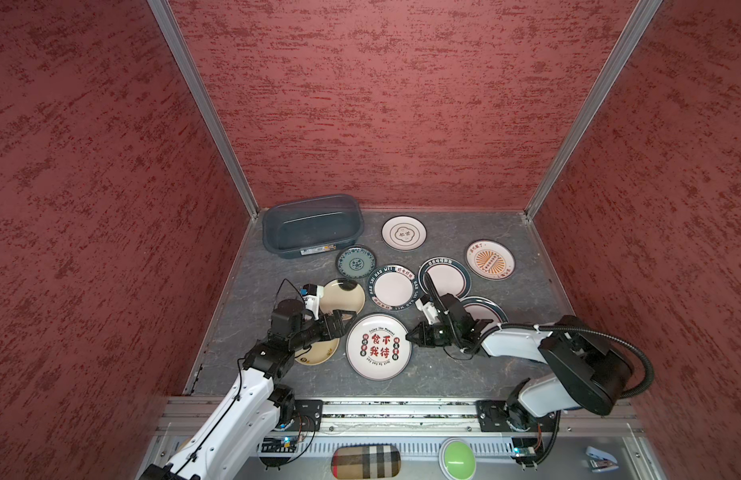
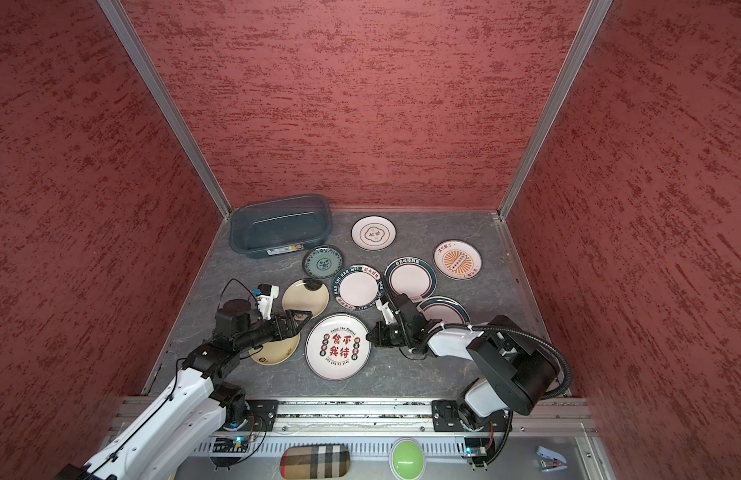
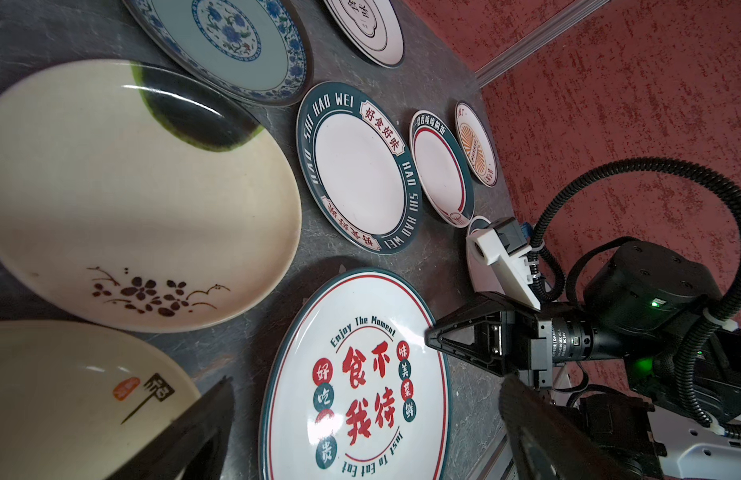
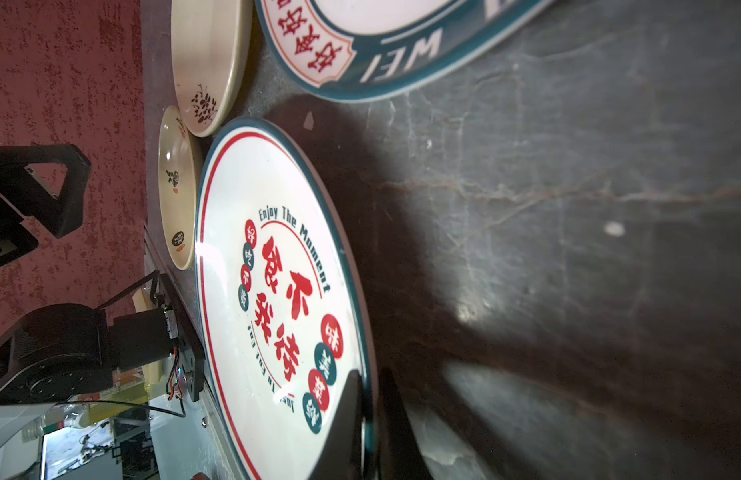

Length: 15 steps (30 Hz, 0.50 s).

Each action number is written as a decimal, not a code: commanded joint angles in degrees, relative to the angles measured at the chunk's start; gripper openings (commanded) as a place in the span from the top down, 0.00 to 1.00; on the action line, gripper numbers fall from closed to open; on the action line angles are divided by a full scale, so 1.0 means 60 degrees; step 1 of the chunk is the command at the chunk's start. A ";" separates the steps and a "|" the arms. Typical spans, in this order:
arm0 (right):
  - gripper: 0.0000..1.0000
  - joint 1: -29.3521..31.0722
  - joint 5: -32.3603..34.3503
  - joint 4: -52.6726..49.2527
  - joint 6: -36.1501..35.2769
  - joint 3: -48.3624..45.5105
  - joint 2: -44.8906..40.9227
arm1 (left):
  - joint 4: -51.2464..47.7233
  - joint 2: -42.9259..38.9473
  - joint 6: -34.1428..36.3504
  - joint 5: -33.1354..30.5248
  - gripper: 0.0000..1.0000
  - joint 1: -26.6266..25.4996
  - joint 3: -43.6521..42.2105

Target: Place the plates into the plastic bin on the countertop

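The large red-character plate (image 1: pixel 378 347) is laid near the front edge of the countertop (image 1: pixel 464 374), its right rim pinched by the right gripper (image 1: pixel 411 335). The left gripper (image 1: pixel 346 322) is held spread wide over the cream plates (image 1: pixel 348 291) by the left edge. The plastic bin (image 1: pixel 285 249) is set in the far left corner.

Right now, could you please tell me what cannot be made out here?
- Teal-rimmed plate: half hidden by right arm, both top views.
- Cream plate: partly under left arm, both top views.
- Label on the plastic bin: unreadably small.
- Right gripper fingers at large plate: blurred, cut by right wrist view's edge.
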 commanded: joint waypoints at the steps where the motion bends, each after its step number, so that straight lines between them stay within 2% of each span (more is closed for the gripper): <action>1: 0.98 0.0048 0.0638 -0.0315 -0.0118 0.0114 -0.0207 | 0.0231 -0.0029 -0.0033 0.0047 0.01 -0.0017 -0.0072; 15: 1.00 0.0048 0.1775 -0.0842 0.0034 -0.0062 -0.0905 | 0.0265 -0.0060 -0.0181 0.0094 0.01 -0.0016 -0.0078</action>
